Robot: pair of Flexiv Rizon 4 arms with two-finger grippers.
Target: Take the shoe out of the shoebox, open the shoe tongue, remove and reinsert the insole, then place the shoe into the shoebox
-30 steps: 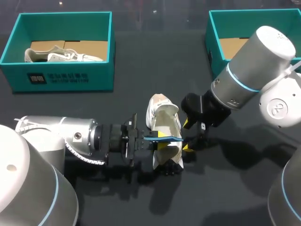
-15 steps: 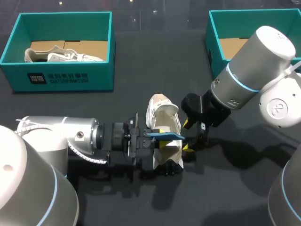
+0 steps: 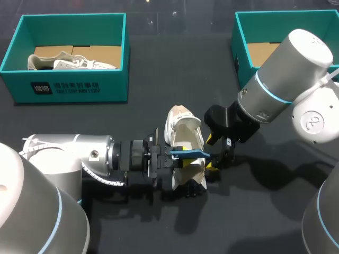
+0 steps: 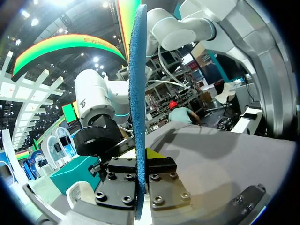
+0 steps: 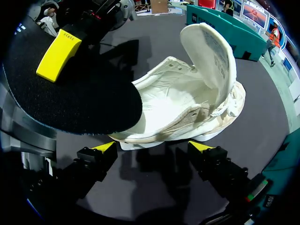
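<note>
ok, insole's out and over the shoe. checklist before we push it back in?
1. Left gripper shut on insole: ok, edge clamped between its fingers.
2. Tongue folded back, opening exposed: ok.
3. Shoe sole-down on the table: ok.
4. Right gripper bracing the shoe: not ok, open and short of it.
5. Insole lined up with the opening: not ok, it sits crosswise over the shoe.
6. Right shoebox free for the shoe: cannot tell, my right arm hides most of it.

white shoe [image 5: 187, 108] ahead of gripper [image 5: 153, 147]
</note>
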